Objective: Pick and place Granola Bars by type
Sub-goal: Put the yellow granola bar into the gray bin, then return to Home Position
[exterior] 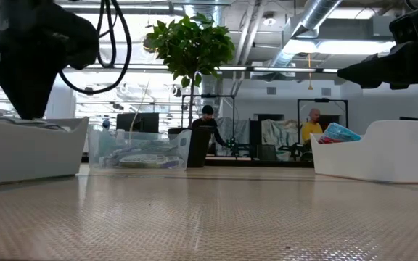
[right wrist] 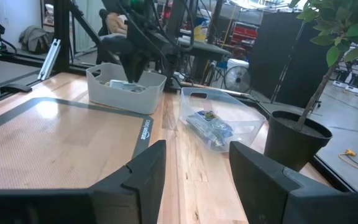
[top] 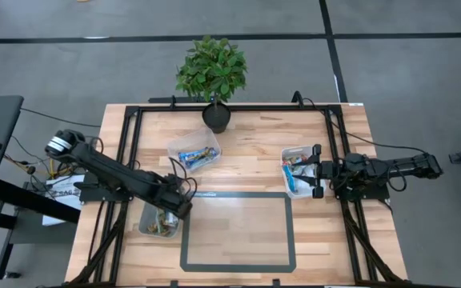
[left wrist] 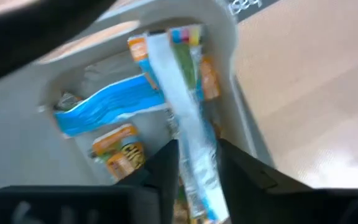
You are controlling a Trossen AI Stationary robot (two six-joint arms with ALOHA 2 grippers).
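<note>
My left gripper (top: 181,210) hangs over the grey bin (top: 152,226) at the table's near left. It is opening around a granola bar (left wrist: 188,106) in a silver-blue wrapper with green and orange print. In that bin lie a blue bar (left wrist: 107,106) and brown-orange bars (left wrist: 120,149). My right gripper (top: 317,170) is open and holds nothing; it hovers over the white bin (top: 294,152) on the right, which holds blue and red-white bars (top: 298,170). The clear bin (top: 184,144) in the middle holds blue bars (top: 200,158). My left gripper (left wrist: 197,149) has the silver-blue bar between its two opening fingers (left wrist: 166,165) at the bar's near part (left wrist: 197,155), coming from above and pointing down into the grey bin. The bar runs on past the fingertips over the bin's inside. Whether it touches the bars below, I cannot tell.
A potted plant (top: 212,72) stands at the table's far edge, behind the clear bin. A dark taped rectangle (top: 238,232) marks the near middle of the wooden table. A black frame (top: 126,136) runs along the table's sides. People show in the room beyond (exterior: 207,127).
</note>
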